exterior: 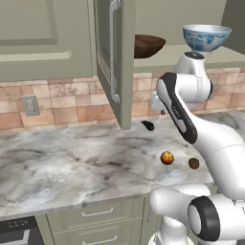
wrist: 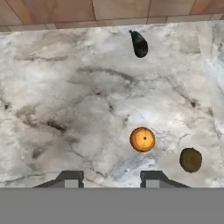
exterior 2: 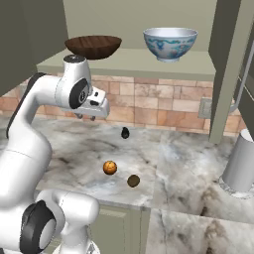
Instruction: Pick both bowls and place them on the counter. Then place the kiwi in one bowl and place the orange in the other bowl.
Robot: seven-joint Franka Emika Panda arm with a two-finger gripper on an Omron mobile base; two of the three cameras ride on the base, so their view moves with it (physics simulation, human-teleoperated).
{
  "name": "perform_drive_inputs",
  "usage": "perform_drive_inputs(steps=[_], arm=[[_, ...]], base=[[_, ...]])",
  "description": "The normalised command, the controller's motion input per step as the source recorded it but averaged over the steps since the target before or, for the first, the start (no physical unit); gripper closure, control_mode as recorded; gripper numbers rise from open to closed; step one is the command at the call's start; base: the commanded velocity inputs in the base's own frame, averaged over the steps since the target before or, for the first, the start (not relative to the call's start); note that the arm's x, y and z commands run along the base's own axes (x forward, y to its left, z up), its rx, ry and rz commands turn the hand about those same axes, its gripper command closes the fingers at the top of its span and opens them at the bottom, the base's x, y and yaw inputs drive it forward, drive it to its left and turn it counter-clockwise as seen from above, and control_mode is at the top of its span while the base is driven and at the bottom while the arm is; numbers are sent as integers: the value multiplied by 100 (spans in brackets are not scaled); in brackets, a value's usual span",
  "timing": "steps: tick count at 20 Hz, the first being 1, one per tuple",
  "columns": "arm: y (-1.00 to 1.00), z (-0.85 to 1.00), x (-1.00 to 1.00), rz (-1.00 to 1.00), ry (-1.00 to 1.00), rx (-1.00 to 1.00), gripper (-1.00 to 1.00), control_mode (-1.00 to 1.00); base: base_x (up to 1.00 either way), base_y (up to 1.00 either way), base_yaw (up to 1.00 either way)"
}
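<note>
Operator, your arm rises from the base, bends at the elbow and carries the wrist high above the counter (exterior 2: 198,163), just below the open cabinet shelf (exterior 2: 134,62). The hand faces down at the worktop. The gripper (wrist: 111,178) hangs well above the marble, its two dark fingertips (wrist: 70,178) standing apart with bare counter showing between them; nothing is held. The gap looks moderate, not wide.

Both bowls sit upright on the shelf inside the open cabinet, rims up. The wooden bowl (exterior 2: 93,46) is on the left in the right base view, and the white bowl with blue pattern (exterior 2: 170,43) stands well apart to its right on its narrow foot.

The orange (wrist: 142,139) rests on the counter near the front edge, just ahead of the right fingertip in the hand view. As a ball it has no long axis; a small dark dot on it faces up towards the camera.

The kiwi (wrist: 190,159) lies on the counter near the orange, to its right and closer to the counter's front edge, not touching it. It reads as a slightly oval shape; its long axis cannot be told with confidence.

A small black pointed object (wrist: 139,43) lies further back, near the tiled wall (exterior 2: 149,104), its tapered end towards the wall.
</note>
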Motion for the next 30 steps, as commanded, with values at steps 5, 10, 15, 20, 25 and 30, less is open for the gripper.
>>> perform_drive_inputs(steps=[5,10,15,20,25,30], arm=[[-1,0,-11,-5,-8,0,-100,-100],[4,12,-11,-51,-18,13,-100,-100],[5,34,-19,-62,-11,30,-100,-100],[0,43,-23,-37,-12,38,-100,-100],[0,50,-20,-17,-26,40,-100,-100],[1,53,-4,-20,-30,22,-100,-100]], base=[[0,0,0],[0,0,0],[0,0,0],[0,0,0],[0,0,0],[0,0,0]])
